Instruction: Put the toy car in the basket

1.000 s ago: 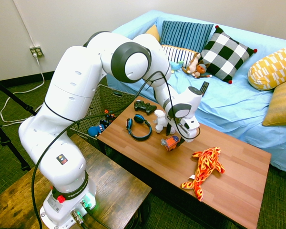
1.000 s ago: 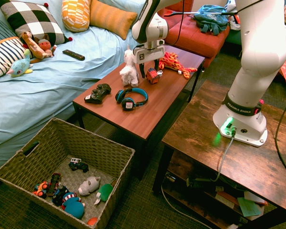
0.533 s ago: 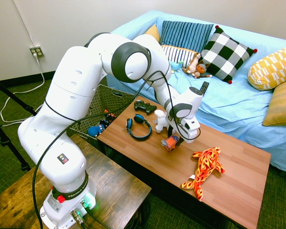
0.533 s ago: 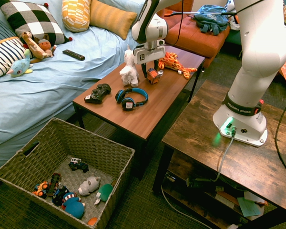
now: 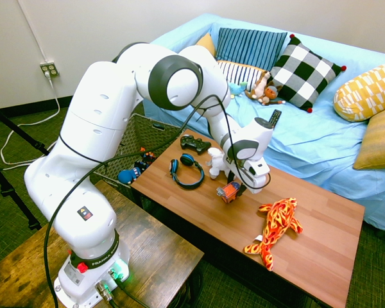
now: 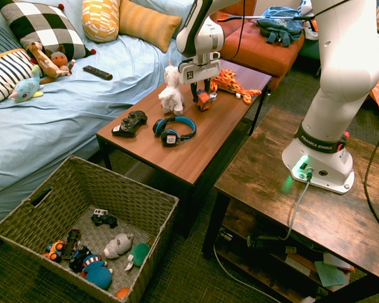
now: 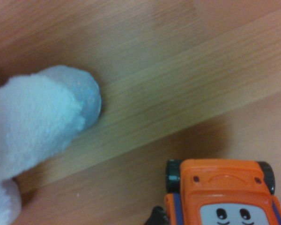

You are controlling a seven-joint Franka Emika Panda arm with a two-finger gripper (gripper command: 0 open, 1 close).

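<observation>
The small orange toy car (image 5: 230,191) sits low on the wooden coffee table (image 5: 311,253), just beside the white unicorn plush (image 5: 215,162). My gripper (image 5: 235,187) comes down on it from above, a finger on each side, shut on the car (image 6: 206,99). In the wrist view the car's orange roof and cartoon eyes (image 7: 225,194) fill the lower right, with a plush leg (image 7: 37,117) to the side. The big woven basket (image 6: 114,173) stands on the floor off the table's end, with several small toys inside.
Blue headphones (image 6: 172,128) and a black game controller (image 6: 130,122) lie on the table between the car and the basket. A flame-patterned plush (image 5: 274,224) lies at the other end. The blue-covered sofa (image 5: 321,138) runs along the table's far side.
The gripper and the car between its fingers have shifted together slightly away from the unicorn plush. Nothing else has moved.
</observation>
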